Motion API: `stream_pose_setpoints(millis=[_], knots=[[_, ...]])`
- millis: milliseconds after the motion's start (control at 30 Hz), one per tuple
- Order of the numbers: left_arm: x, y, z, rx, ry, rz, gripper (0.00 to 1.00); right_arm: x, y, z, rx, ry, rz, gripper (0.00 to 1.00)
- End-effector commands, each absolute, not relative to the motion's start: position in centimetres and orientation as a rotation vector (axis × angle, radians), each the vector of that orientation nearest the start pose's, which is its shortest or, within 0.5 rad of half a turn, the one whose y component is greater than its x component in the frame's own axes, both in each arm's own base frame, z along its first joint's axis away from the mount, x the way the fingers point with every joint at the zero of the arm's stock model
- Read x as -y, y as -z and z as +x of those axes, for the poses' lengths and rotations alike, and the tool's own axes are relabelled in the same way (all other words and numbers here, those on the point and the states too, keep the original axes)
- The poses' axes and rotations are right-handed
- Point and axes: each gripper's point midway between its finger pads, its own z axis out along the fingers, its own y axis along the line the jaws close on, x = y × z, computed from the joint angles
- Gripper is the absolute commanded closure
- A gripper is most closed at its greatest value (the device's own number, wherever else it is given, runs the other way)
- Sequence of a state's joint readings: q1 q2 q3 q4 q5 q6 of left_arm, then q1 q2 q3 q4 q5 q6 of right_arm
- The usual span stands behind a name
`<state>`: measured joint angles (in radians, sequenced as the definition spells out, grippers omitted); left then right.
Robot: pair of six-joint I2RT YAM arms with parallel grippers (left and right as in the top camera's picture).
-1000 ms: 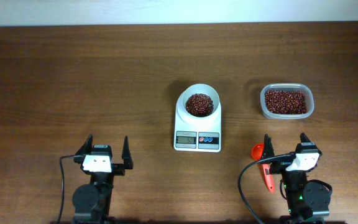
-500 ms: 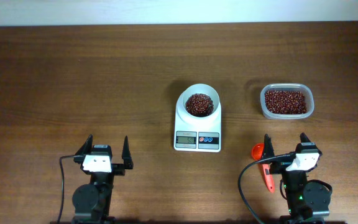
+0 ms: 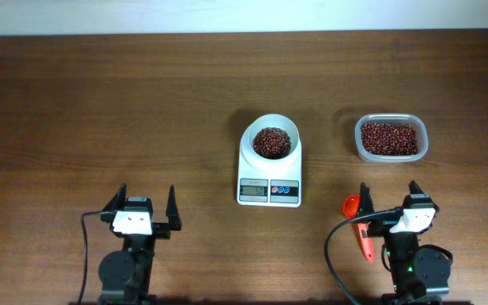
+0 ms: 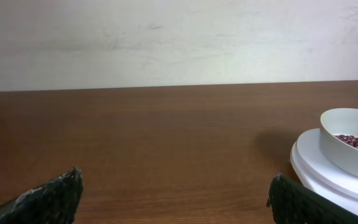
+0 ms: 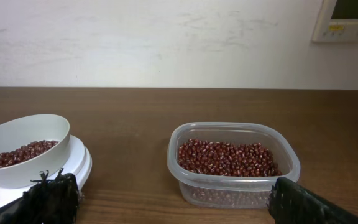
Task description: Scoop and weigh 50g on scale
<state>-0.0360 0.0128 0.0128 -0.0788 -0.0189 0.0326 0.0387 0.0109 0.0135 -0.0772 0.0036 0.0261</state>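
Small oval beans [image 3: 271, 142] lay heaped in the smooth round bowl of the white scale [image 3: 269, 172], mid-frame. Low in frame, the left gripper [image 3: 147, 196] and right gripper [image 3: 387, 193] stood with jaws apart.

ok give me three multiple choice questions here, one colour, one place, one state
1. Scale colour? A white B black C green
2. Where is the scoop? A on the scale B on the table beside the right gripper C at the table's far edge
3. The left gripper and right gripper are: A both open, empty B both shut C one holding the scoop
Answers: A, its body is white; B, it lies on wood by that gripper; A, both jaws spread, nothing between.
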Motion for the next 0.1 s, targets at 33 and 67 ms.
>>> stream_pose_setpoints(millis=[33,67], knots=[[0.34,-15.62,24.59,-1.650,-0.010,0.023,0.01,-0.58,-15.57,24.59,-1.649,-0.037,0.007,0.01],[0.35,-15.62,24.59,-1.650,-0.010,0.023,0.01,-0.59,-15.57,24.59,-1.649,-0.037,0.007,0.01]])
